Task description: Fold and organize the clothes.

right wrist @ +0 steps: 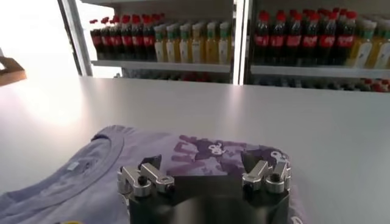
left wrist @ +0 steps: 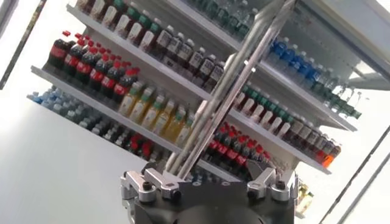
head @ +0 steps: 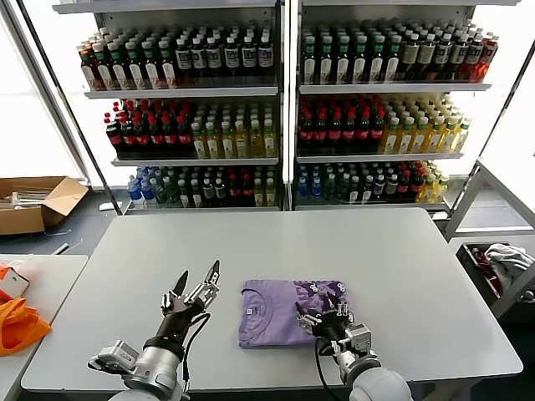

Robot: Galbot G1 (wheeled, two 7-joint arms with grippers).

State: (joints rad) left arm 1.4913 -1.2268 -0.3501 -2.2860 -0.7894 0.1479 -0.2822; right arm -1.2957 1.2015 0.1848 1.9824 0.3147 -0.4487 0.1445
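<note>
Closest to the head camera, the right gripper [head: 328,316] is positioned low over the lavender short-sleeved T-shirt of thin soft fabric [head: 284,311], at the shirt's near right part. Its dark fingertips are standing apart, with printed fabric showing between them in the right wrist view, and they are not pinching the cloth, but I cannot tell if they are resting on it. The shirt is lying folded into a neat, nearly square shape on the matte grey tabletop [head: 251,242], near the table's front edge. Its round collar with a small white label is pointing away from the right gripper, and the darker purple printed figures [right wrist: 210,152] are covering the half under that gripper. The gripper's body is hiding the shirt's near edge in the wrist view.

To the shirt's left, well apart from it, the left gripper [head: 197,281] is hanging above the table with its long thin fingers spread wide and holding nothing. Beyond the table, metal shelves of coloured bottles [head: 201,134] are standing.
</note>
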